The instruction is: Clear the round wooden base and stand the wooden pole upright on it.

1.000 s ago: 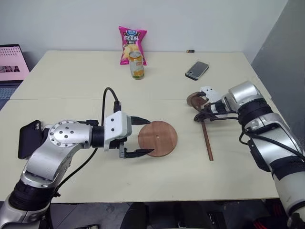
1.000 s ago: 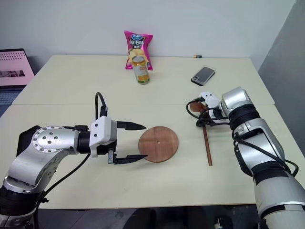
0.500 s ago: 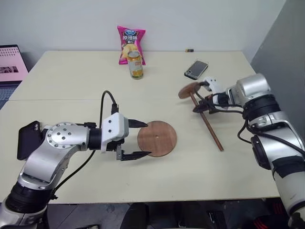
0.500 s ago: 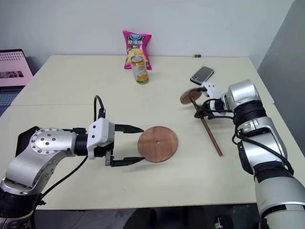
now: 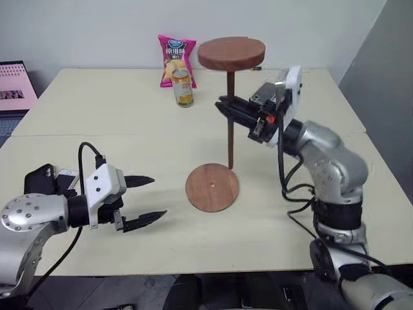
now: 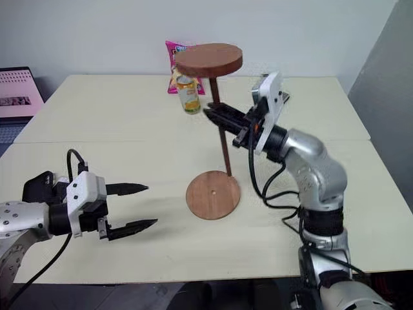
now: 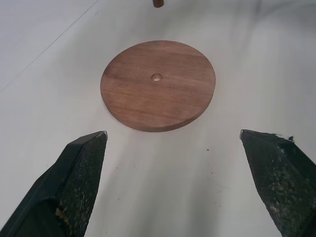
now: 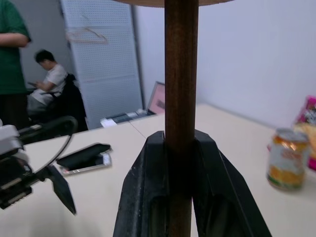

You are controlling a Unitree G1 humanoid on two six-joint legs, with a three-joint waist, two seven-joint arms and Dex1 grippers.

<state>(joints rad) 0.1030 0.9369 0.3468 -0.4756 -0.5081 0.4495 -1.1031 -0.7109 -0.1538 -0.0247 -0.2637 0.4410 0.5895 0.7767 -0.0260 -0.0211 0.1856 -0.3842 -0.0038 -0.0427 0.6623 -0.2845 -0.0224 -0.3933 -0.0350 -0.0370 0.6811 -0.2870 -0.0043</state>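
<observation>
Office: pegboard partition point(image 8: 106, 54), laptop point(image 6: 21, 93).

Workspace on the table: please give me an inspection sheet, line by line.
Surface: cream table, a seam across it.
Job's things: round reddish-brown wooden base bare; thin dark wooden pole upright, disc end up, lower tip beside the base's far edge.
Clutter: yellow can, pink snack bag, phone.
Grippers: right gripper shut on pole; left gripper open, empty.
Cables: black cable along right arm.
Surroundings: laptop; two people.

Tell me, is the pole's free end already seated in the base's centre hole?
No: in the left wrist view the round wooden base shows its centre hole empty, with the wooden pole tip beyond the rim.
</observation>
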